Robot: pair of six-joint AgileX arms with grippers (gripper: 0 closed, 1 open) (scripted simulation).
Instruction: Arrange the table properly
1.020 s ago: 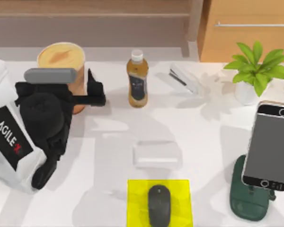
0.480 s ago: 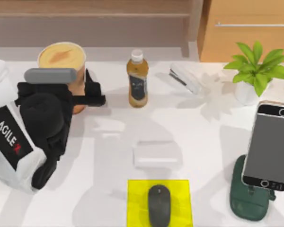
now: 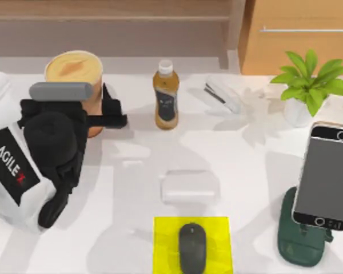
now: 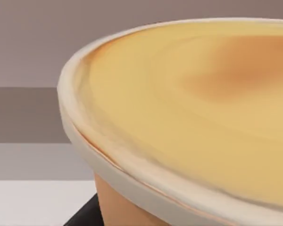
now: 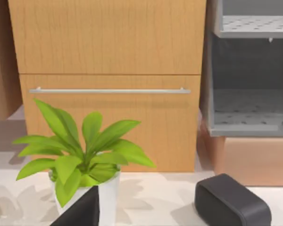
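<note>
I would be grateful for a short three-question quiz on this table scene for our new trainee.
1. True or false: the mouse lies on the yellow pad.
2. Which thing is the left claw right up against? A) the bottle B) the coffee cup C) the plant
3. Fill in: at the right side of the table, the phone leans on a dark ___ stand.

Key: 1 true; 2 B; 3 green.
</note>
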